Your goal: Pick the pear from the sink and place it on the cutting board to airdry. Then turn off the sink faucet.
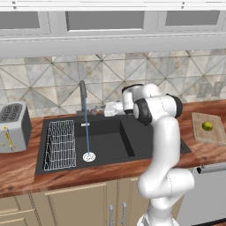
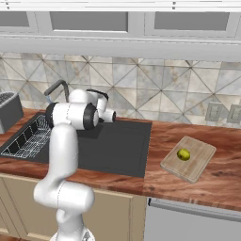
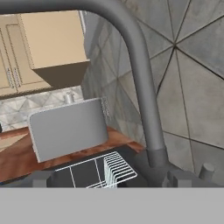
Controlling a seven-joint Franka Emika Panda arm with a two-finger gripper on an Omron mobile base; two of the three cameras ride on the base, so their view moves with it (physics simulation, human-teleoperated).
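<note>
- Facing the faucet (image 3: 146,92), I hold my fingers (image 3: 42,178) apart, low in the hand view.
- Lever (image 3: 207,171), lower right, looks slim and stiff; I'd take its free end, gently.
- Pear (image 1: 207,126) sits on the board (image 1: 211,138), far right.

The yellow-green pear (image 2: 183,154) rests on the tan, grained wooden cutting board (image 2: 189,159), which lies flat on the surface right of the wide black sink (image 1: 103,143); water runs from the upright dark grey sink faucet (image 1: 83,90) to the round silver drain.
</note>
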